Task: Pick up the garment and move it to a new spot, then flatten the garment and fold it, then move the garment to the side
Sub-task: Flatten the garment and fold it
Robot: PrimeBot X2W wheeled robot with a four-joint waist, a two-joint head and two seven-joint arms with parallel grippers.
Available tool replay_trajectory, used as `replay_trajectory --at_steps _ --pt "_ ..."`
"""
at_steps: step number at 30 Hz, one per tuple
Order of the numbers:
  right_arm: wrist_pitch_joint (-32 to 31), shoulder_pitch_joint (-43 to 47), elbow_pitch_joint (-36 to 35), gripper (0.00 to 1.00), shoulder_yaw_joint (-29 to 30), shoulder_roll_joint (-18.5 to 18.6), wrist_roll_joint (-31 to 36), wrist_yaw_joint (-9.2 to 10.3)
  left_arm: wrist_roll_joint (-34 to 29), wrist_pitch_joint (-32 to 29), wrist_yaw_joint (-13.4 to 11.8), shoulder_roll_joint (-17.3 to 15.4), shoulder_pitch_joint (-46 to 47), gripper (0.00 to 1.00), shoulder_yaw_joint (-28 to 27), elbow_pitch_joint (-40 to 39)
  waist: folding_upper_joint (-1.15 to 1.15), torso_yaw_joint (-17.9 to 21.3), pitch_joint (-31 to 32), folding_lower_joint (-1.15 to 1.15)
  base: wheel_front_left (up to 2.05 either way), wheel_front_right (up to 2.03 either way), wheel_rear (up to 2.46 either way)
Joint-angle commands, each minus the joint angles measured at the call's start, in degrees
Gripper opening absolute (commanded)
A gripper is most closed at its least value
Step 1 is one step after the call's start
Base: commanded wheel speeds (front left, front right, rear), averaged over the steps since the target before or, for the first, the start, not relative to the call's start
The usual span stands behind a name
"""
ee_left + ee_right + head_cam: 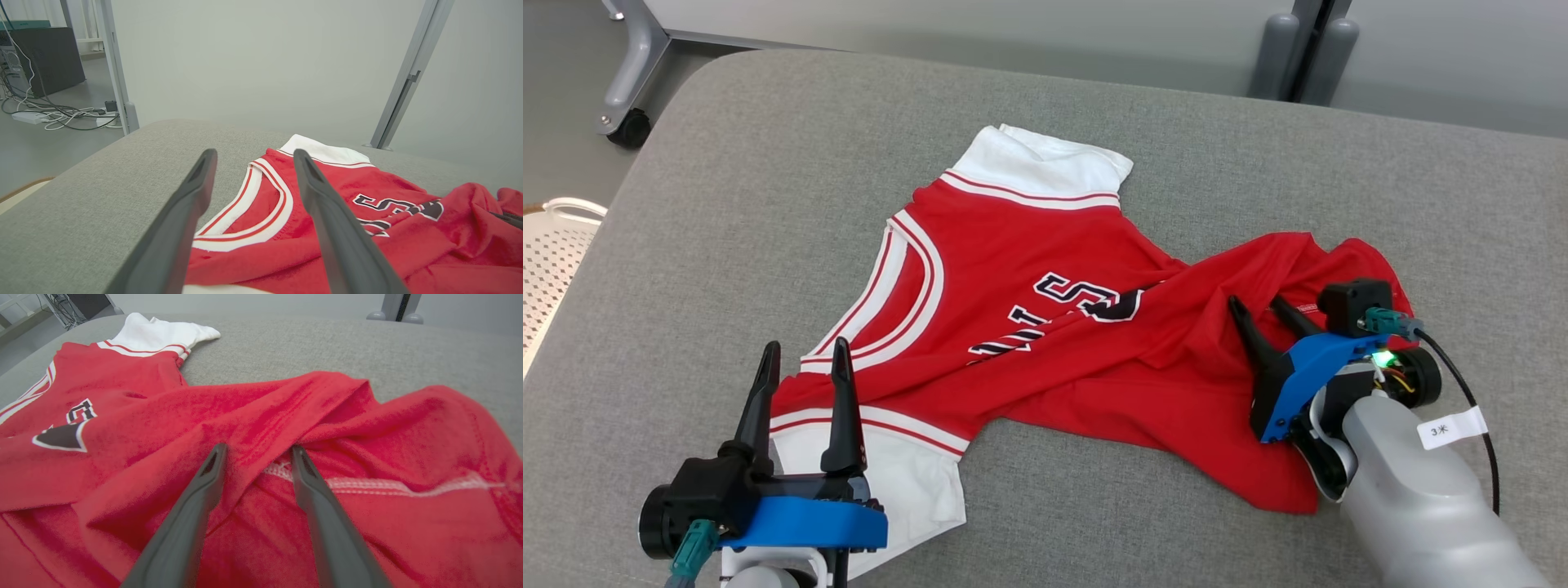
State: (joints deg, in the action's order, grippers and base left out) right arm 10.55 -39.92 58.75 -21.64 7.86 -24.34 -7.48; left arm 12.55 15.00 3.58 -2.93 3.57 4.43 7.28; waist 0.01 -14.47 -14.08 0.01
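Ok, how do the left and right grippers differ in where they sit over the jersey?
The left gripper is over the white-trimmed edge of the jersey, where cloth lies flat; the right gripper is over bunched red folds. The left gripper's fingers point straight up the head view; the right gripper's lean leftward. Both are open, holding nothing.

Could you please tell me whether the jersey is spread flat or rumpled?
Rumpled. The jersey has a thick fold crossing its lettering, and its hem end is bunched near the right gripper; only the neckline side lies flat.
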Motion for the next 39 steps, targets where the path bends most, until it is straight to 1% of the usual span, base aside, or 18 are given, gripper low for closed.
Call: replay_trajectory --at_steps 1,7,12,14,21,27,30,33,39 --pt "0.9 -0.9 0.2 0.00 -0.6 0.0 -1.1 -0.02 0.1 0.2 -0.1 0.1 0.4 1.00 0.1 0.2 -0.01 0.0 0.2 -0.01 0.00 0.00 0.00" --pt "3.6 0.3 -1.3 0.00 -3.5 1.0 -3.0 -0.02 0.1 0.2 0.0 0.0 -1.2 1.00 -0.6 0.8 -0.01 1.1 1.8 -0.01 0.00 0.00 0.00" --pt "4.6 4.0 -7.1 0.00 -6.3 2.4 -5.6 -0.02 -0.1 0.2 0.4 0.1 -2.5 1.00 -1.5 1.2 -0.01 3.4 4.5 -0.01 0.00 0.00 0.00" --pt "4.7 5.8 -11.7 0.00 -6.5 3.3 -6.3 -0.03 -0.4 0.2 0.6 0.1 -3.2 1.00 -1.9 1.3 -0.01 4.4 5.6 -0.01 0.00 0.00 0.00" --pt "4.7 16.5 -27.9 0.00 -6.9 6.3 -6.7 -0.03 -0.8 0.2 1.1 0.0 -5.5 1.00 -3.3 1.6 -0.01 7.7 9.5 -0.01 0.00 0.00 0.00" --pt "4.3 26.3 -40.4 0.00 -5.6 7.4 -5.7 -0.03 -0.7 0.2 1.4 0.0 -7.1 1.00 -4.0 1.4 -0.01 9.4 10.6 -0.01 0.00 0.00 0.00" --pt "2.2 31.1 -47.0 0.00 -4.3 7.2 -5.1 -0.03 -0.7 0.2 1.4 0.1 -7.2 1.00 -4.1 1.6 -0.01 9.9 10.5 -0.01 0.00 0.00 0.00" --pt "-0.6 35.8 -54.0 0.00 -2.8 6.2 -4.8 -0.03 -0.7 0.2 1.4 0.1 -7.0 1.00 -4.4 1.8 -0.01 10.3 10.5 -0.01 0.00 0.00 0.00" --pt "-8.8 44.5 -68.6 0.00 -0.2 4.6 -3.5 -0.03 -1.1 0.2 1.6 0.1 -6.4 1.00 -4.9 1.9 -0.01 11.0 10.4 -0.01 0.00 0.00 0.00"
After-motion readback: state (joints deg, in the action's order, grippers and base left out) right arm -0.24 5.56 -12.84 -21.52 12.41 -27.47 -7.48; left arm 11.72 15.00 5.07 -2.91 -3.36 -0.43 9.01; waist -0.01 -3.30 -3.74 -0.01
